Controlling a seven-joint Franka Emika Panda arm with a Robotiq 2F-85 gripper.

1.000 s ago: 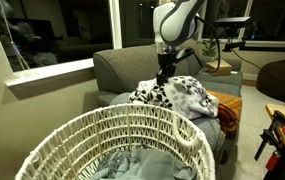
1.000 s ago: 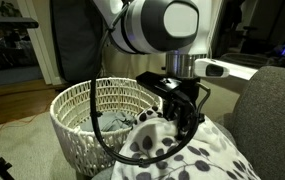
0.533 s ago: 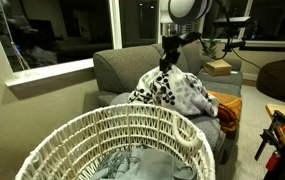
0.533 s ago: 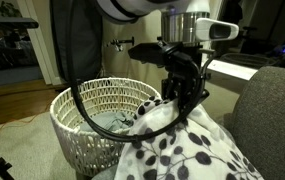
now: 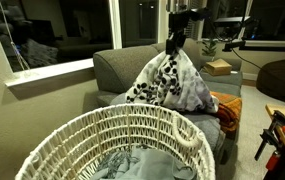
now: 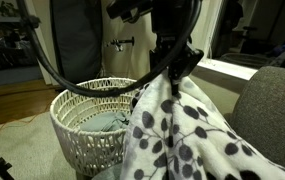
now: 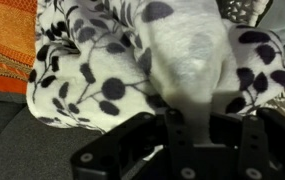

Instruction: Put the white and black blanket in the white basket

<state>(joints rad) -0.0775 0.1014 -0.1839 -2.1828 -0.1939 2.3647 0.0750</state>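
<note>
The white and black blanket (image 5: 167, 85) hangs in a tall peak above the grey sofa, its lower part still resting on the cushions. It also shows in an exterior view (image 6: 182, 135) and fills the wrist view (image 7: 112, 70). My gripper (image 5: 172, 47) is shut on the blanket's top fold and holds it high; it shows too in an exterior view (image 6: 175, 70) and in the wrist view (image 7: 185, 110). The white basket (image 5: 72, 135) stands on the floor in front of the sofa, also in an exterior view (image 6: 77, 100), with grey cloth inside.
A grey sofa (image 5: 117, 65) carries an orange striped blanket (image 5: 227, 105), also in the wrist view (image 7: 7, 45). A plain grey cloth (image 6: 107, 120) lies in the basket. A window wall (image 5: 42, 35) is behind; a box (image 5: 219, 68) sits on the far end of the sofa.
My gripper has risen with the blanket in it, pulling the blanket from a low heap into a tall hanging peak. The basket has not moved.
</note>
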